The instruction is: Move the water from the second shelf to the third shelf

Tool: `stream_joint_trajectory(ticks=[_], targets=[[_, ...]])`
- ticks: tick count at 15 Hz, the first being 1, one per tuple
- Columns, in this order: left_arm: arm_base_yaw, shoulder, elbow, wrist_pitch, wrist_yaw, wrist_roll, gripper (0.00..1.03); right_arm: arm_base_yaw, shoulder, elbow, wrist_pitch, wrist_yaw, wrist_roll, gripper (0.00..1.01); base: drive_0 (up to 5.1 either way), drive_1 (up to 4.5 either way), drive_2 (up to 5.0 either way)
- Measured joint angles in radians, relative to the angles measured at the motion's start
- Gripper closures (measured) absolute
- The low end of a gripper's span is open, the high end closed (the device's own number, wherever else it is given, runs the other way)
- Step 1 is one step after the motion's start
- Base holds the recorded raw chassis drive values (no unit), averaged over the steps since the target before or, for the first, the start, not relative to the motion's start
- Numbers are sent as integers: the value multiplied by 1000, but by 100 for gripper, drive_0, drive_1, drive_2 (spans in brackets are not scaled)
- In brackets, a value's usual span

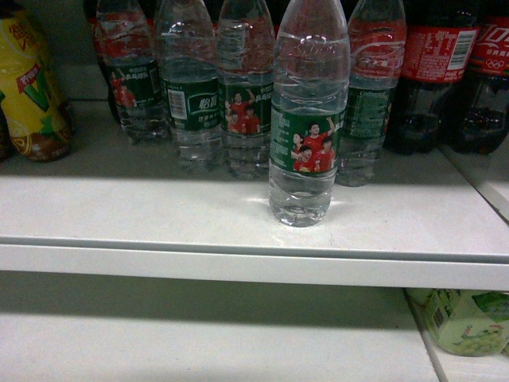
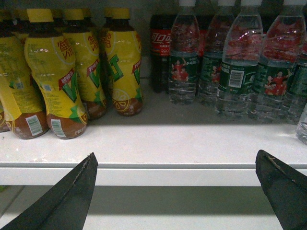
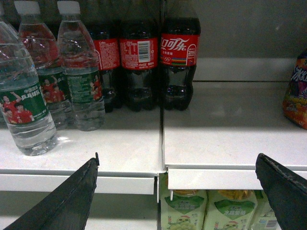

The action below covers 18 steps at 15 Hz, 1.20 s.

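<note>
Black fingers of both grippers stand wide apart and empty: the left gripper and the right gripper hang just below the white shelf edge. The water bottle stands alone near that edge, ahead of the water row. I think a careless approach could push it back into the row, or tip it. The cola bottles behind to the right are not the target.

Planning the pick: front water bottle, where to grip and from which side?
Grip the front water bottle across its green label band, coming straight in from the shelf's open front. It stands upright, ahead of the row, with bare shelf on both sides for the fingers; the band looks like its straightest section.
</note>
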Motion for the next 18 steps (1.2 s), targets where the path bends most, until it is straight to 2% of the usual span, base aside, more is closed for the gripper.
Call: stream_joint_trajectory(ticks=[18], targets=[[0,0,0,0,0,0,5,0,0,0,0,0,0,3,0,0,0]])
